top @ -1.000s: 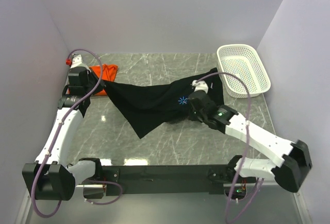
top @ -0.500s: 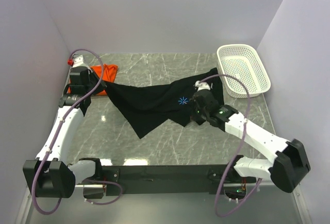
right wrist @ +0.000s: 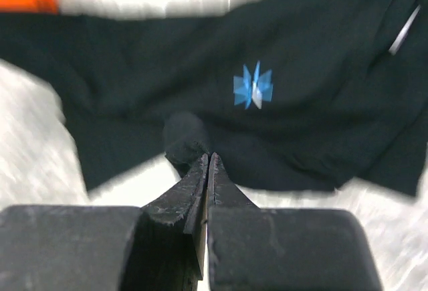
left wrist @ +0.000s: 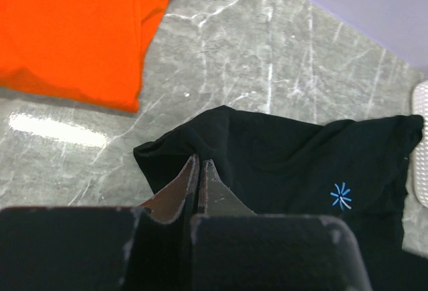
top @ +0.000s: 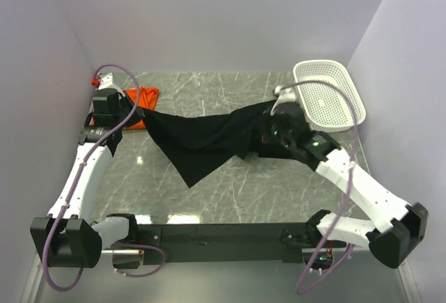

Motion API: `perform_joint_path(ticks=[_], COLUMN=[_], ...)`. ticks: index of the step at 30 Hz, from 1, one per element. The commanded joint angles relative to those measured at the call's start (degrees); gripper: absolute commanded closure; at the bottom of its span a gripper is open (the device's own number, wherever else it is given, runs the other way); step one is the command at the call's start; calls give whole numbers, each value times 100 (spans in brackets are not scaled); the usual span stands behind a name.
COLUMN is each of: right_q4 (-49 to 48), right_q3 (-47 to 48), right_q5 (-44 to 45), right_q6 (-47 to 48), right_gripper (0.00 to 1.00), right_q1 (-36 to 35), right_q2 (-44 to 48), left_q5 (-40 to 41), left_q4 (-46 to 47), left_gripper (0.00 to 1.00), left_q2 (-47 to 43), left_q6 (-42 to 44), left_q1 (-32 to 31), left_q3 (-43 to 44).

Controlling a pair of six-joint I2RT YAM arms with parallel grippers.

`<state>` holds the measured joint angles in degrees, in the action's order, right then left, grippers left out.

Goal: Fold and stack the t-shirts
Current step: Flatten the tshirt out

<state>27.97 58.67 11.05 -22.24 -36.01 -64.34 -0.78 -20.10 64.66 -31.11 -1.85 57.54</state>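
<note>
The black t-shirt (top: 202, 136) hangs stretched between my two grippers above the table, a point of cloth drooping toward the near side. My left gripper (top: 137, 113) is shut on its left edge; the left wrist view shows the pinched cloth (left wrist: 221, 137) and the blue starburst mark (left wrist: 341, 196). My right gripper (top: 267, 123) is shut on a bunched fold of the shirt's right part (right wrist: 187, 137); the starburst (right wrist: 253, 87) lies beyond the fingertips. The orange t-shirt (top: 139, 98) lies flat at the far left, also in the left wrist view (left wrist: 73, 30).
A white mesh basket (top: 327, 95) stands at the far right, close behind my right arm. Walls enclose the table on the left, back and right. A purple cable loops over each arm.
My right gripper has lifted and moved back toward the basket with the black shirt, hiding the starburst in the top view. The left gripper has stayed in place.
</note>
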Motion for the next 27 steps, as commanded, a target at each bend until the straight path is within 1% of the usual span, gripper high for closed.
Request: perform_joint_path(ticks=[1, 2, 7, 8, 16, 17, 19, 20, 22, 23, 27], right_q4=[-2, 85, 305, 410, 982, 1183, 1368, 1561, 1773, 2000, 2485], right_q3=[855, 1169, 2120, 2444, 3904, 4315, 4765, 5220, 5705, 6204, 7340], right_q5=[600, 644, 819, 855, 794, 785, 715, 706, 671, 636, 372], right_q6=[527, 597, 1019, 1063, 1380, 1415, 1503, 1529, 1600, 1626, 1696], right_gripper=[100, 100, 100, 100, 100, 100, 100, 100, 100, 100, 100], right_q1=[277, 331, 490, 481, 490, 490, 490, 481, 490, 481, 481], right_q2=[448, 483, 755, 782, 993, 976, 897, 870, 757, 712, 484], left_q5=[-247, -282, -651, -713, -1547, -1609, -1785, -1838, -1943, -2057, -2329], left_q4=[6, -29, -301, -354, -872, -969, -1057, -1162, -1251, -1321, -1663], left_gripper=[99, 100, 99, 99, 99, 99, 99, 100, 99, 99, 99], left_q2=[-217, -226, -349, -367, -806, -832, -903, -920, -947, -947, -956], left_q6=[61, 70, 184, 219, 439, 439, 413, 404, 378, 369, 351], left_q1=[9, 9, 9, 9, 9, 9, 9, 9, 9, 9, 9], left_q3=[407, 486, 890, 1082, 2225, 2505, 2788, 3059, 3324, 3586, 4229])
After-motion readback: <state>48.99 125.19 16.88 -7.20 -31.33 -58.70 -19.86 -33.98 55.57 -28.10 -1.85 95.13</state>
